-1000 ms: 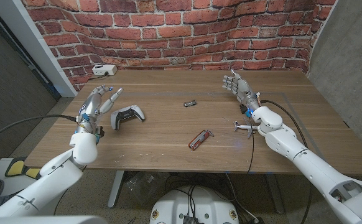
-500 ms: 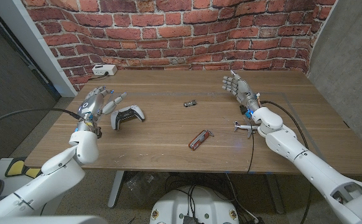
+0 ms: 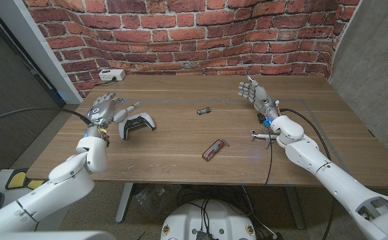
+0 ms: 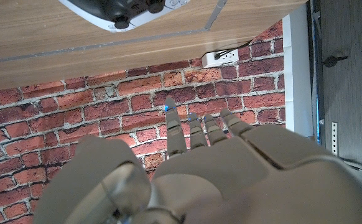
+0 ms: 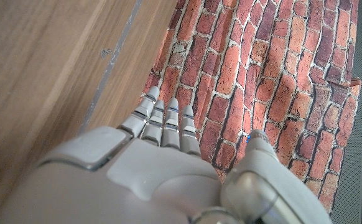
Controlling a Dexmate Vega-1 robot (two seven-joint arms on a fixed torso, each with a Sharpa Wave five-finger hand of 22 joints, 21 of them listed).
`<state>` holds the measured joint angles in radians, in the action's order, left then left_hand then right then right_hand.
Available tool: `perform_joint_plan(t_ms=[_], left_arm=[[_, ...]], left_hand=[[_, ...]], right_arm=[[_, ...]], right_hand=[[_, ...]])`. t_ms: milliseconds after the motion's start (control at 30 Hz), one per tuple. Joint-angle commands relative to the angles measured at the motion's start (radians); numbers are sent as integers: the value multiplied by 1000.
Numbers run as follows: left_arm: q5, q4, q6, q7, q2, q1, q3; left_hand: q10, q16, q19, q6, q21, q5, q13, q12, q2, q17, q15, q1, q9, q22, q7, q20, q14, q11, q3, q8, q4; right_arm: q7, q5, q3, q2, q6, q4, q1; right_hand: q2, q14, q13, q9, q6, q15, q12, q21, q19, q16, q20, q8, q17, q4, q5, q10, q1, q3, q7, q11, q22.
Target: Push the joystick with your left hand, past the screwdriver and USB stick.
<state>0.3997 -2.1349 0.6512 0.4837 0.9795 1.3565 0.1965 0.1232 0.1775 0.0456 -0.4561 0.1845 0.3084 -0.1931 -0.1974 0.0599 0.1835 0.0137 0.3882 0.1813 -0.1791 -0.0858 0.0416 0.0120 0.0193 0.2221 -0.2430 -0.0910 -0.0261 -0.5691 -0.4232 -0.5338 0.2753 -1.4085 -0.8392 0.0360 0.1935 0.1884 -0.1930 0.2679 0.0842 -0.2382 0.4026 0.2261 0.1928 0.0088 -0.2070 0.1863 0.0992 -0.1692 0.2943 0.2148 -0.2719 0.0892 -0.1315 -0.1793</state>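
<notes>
The joystick [image 3: 137, 125] is seen on the tabletop [image 3: 181, 153], just beside the left hand [image 3: 105, 109], whose fingers are spread and hold nothing. The screwdriver [image 3: 215, 149] and USB stick [image 3: 203, 111] lie farther right. The right hand [image 3: 253, 90] is raised, fingers extended and empty. No writing can be read.

white joystick [image 3: 137, 125], red screwdriver [image 3: 215, 149], USB stick [image 3: 203, 111]
</notes>
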Motion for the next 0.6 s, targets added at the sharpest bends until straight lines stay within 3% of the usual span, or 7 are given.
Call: perform_joint_plan(t_ms=[33, 167, 600], left_arm=[[24, -42, 98, -69, 64, -40, 51], [24, -52, 127, -84, 79, -50, 63], [53, -82, 254, -175, 140, -137, 162]], left_hand=[[-18, -4, 36, -25, -4, 4, -1, 4, 5, 2, 1, -1, 2, -6, -20, 4, 31, 14, 13, 4, -3], [-27, -2, 82, -62, -8, 6, -2, 2, 7, 3, 0, -4, 2, -7, -32, 8, 51, 18, 20, -1, -7], [-55, -3, 111, -89, -3, 7, -2, 5, 8, 3, -3, -9, 1, -8, -38, 10, 82, 24, 30, 0, -12]], right_arm=[[1, -4, 5, -6, 1, -13, -13], [-4, -4, 3, -4, 8, -8, -13], [-6, -11, 5, -8, 0, -13, -19]], right_hand=[[11, 7, 3, -3, 6, 3, 4, -6, 9, 0, -1, 2, 1, 6, -7, 8, -2, -5, -4, -3, -2], [11, 7, 3, -3, 6, 3, 4, -7, 9, 0, -1, 2, 1, 6, -7, 8, -2, -5, -5, -3, -2], [12, 6, 3, -3, 7, 2, 4, -10, 9, 0, 0, 2, 1, 5, -7, 9, -4, -5, -5, -2, -2]])
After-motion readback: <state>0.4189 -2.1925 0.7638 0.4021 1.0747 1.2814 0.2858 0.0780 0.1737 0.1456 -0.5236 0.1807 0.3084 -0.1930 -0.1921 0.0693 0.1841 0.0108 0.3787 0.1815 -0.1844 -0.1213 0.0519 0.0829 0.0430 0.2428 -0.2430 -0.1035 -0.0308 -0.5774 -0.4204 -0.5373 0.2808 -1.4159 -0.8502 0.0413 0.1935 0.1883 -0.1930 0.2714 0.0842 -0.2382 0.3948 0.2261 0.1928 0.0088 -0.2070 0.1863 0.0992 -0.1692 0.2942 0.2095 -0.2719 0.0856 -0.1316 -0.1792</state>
